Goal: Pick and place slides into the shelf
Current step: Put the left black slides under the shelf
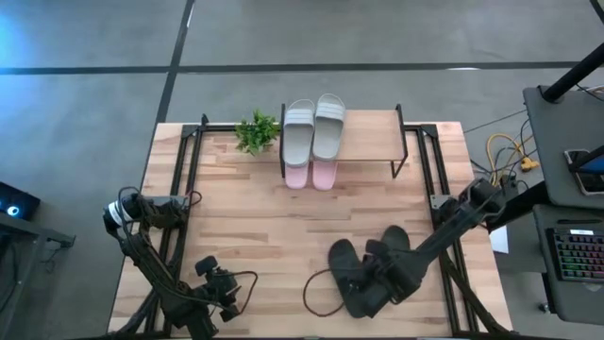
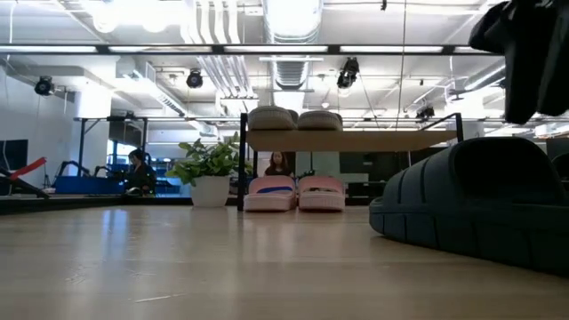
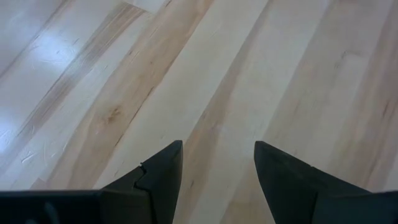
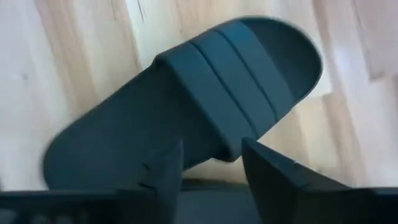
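Two black slides remain loose on the desk (image 1: 236,236), near its front right: one (image 1: 344,263) lying to the left, its mate (image 1: 392,244) just beside it and partly hidden under the right arm. Four slides already stowed: grey-green pair (image 1: 314,127) on the top board of the shelf (image 1: 373,142), pink pair (image 1: 310,175) on the desk beneath that board, heels showing at the front edge. Right gripper (image 4: 211,165) hangs just above a black slide (image 4: 205,118), fingers parted and empty, one finger either side of the edge of the wide ribbed strap. Left gripper (image 3: 217,168) waits at the front left of the desk, fingers apart, nothing between them, bare wood below. Handling, by judgement: moulded rubber or foam, light, springy rather than rigid, no risk of breakage; matt surface should give fair friction. Best hold: across the strap, or pinching sole and strap edge together; the strap arches off the footbed and should let a finger slip under. The sole alone lies flat on the desk and offers little purchase. Expect the slide to droop or swing from a strap hold. Potted plant (image 1: 257,132) stands just beside the shelf's left legs, clear of the open space on the right of the shelf.
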